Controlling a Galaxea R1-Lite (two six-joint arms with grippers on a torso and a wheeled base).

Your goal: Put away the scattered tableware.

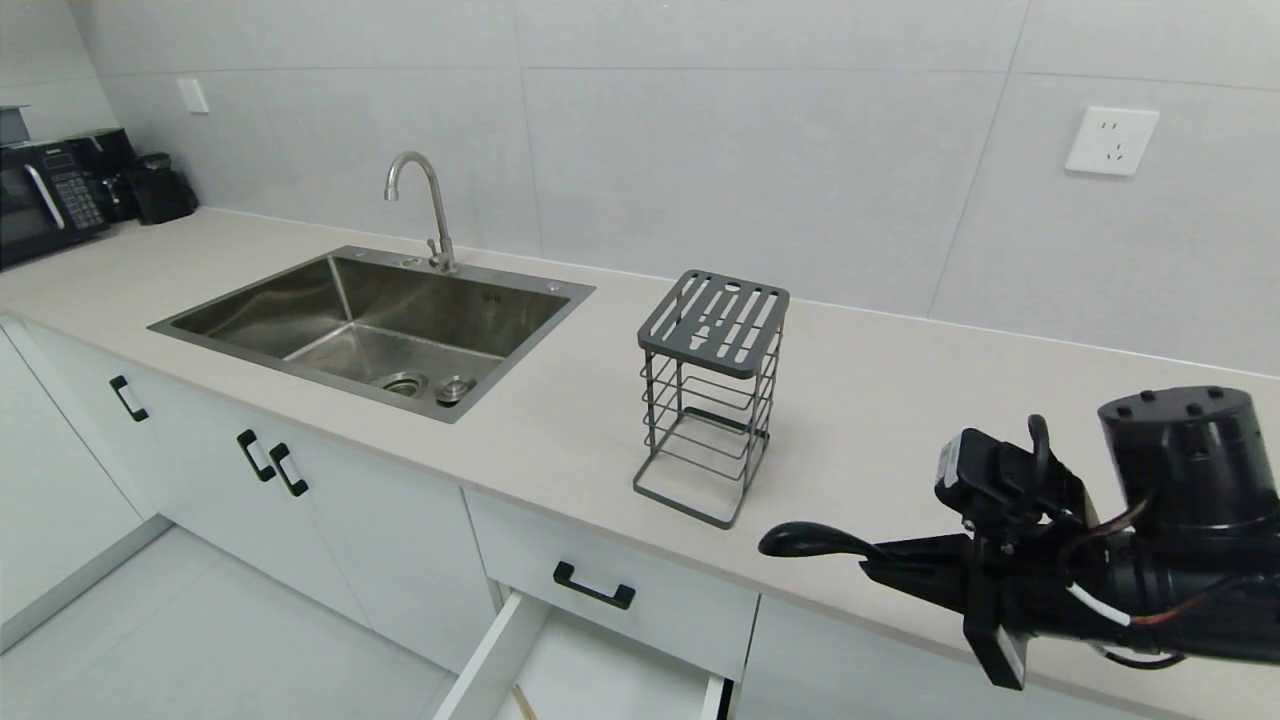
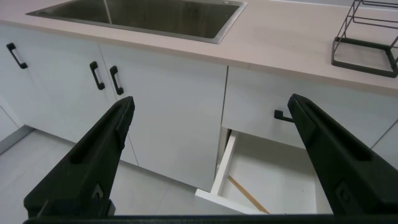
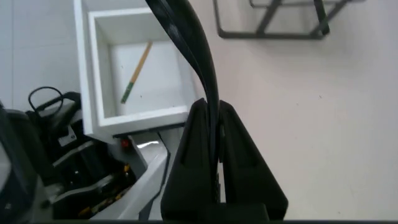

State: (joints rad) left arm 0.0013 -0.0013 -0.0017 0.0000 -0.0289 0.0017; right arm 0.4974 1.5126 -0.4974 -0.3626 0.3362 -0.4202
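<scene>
Presently the right hand [image 1: 882,556] grips a black spoon [image 1: 808,540].

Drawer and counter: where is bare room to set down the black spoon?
The drawer is bare on its floor either side of the chopstick. The countertop is free between sink and wire rack, and from the rack to the right pincer holding the spoon. Nowhere looks crowded.

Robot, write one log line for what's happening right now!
right gripper: shut on black spoon, above counter edge | left gripper: open, facing open drawer | inside it: wooden stick
</scene>
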